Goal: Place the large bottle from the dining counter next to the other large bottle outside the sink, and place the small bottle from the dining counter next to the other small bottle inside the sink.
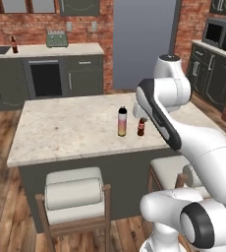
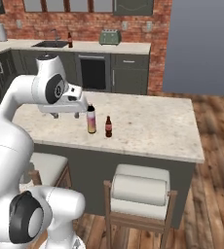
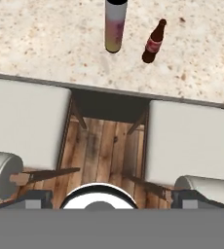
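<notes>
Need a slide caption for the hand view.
Looking down past two stools at the tall yellow-pink bottle and small brown bottle on the dining counter.

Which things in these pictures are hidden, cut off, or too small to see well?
- Small bottle, left base view: too small to see well.
- Large bottle, hand view: top edge cuts off its cap.
- Sink, right base view: too distant to see inside.
- Other large bottle, left base view: too small for label detail.

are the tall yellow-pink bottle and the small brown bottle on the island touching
Apart. The hand view shows bare speckled stone between the large bottle and the small bottle; both base views show the same gap.
</notes>
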